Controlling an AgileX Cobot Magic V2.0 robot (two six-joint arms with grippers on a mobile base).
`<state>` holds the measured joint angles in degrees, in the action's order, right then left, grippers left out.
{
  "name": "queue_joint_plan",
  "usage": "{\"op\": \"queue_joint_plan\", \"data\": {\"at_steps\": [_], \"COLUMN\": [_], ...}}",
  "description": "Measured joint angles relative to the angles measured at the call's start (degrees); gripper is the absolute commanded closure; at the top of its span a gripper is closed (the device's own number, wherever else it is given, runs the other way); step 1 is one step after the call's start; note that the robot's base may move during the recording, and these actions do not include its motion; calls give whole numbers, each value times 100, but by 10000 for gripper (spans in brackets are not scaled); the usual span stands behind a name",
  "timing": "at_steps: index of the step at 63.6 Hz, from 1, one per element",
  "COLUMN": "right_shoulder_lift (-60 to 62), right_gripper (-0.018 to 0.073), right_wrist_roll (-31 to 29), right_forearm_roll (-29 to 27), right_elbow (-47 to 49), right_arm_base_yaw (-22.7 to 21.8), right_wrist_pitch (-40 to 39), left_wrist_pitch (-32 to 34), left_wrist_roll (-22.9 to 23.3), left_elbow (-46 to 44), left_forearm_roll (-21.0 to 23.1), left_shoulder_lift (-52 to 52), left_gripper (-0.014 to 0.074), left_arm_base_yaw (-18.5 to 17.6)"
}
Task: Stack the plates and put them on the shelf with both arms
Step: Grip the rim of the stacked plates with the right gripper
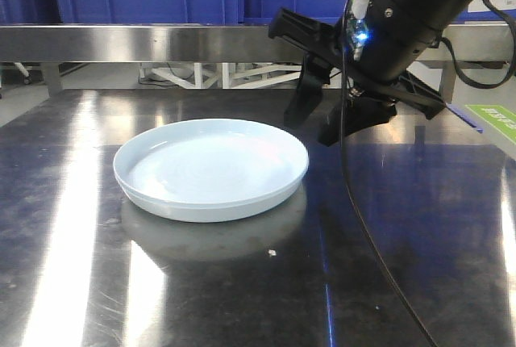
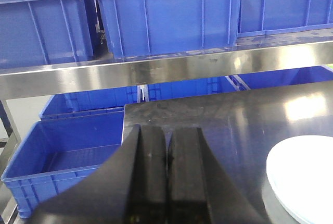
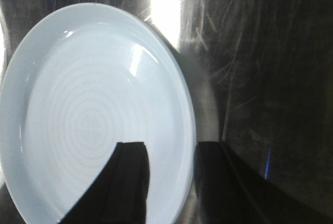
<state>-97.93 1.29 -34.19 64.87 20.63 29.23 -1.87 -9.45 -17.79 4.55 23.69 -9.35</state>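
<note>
Your right gripper (image 1: 313,127) is open, both fingers still in the air near the plate (image 1: 210,171) rim on the table (image 1: 403,226). Left gripper (image 2: 166,174) is closed and empty.

Plate (image 1: 211,165) smooth, glossy; table (image 1: 439,226) scratched reflective steel; bins (image 2: 166,21) blue plastic, slightly scuffed.

A large, round, pale-blue plate (image 1: 211,168) lies flat and right way up on the desk (image 1: 403,226), well in from the far edge and clear of the far left corner. It has a low upturned rim and faint concentric rings inside (whether another lies beneath it cannot be told).
</note>
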Motion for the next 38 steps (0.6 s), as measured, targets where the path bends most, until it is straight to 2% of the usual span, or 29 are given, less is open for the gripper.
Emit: {"op": "queue_joint_plan", "data": {"at_steps": [38], "right_shoulder_lift": [-387], "right_gripper": [169], "right_wrist_roll": [0], "right_forearm_roll": [22], "right_elbow": [0], "right_arm_base_yaw": [0], "right_wrist_pitch": [-60], "left_wrist_pitch": [0], "left_wrist_roll": [0], "left_elbow": [0], "left_forearm_roll": [0], "left_shoulder_lift": [0], "left_gripper": [513], "left_arm_base_yaw": [0]}}
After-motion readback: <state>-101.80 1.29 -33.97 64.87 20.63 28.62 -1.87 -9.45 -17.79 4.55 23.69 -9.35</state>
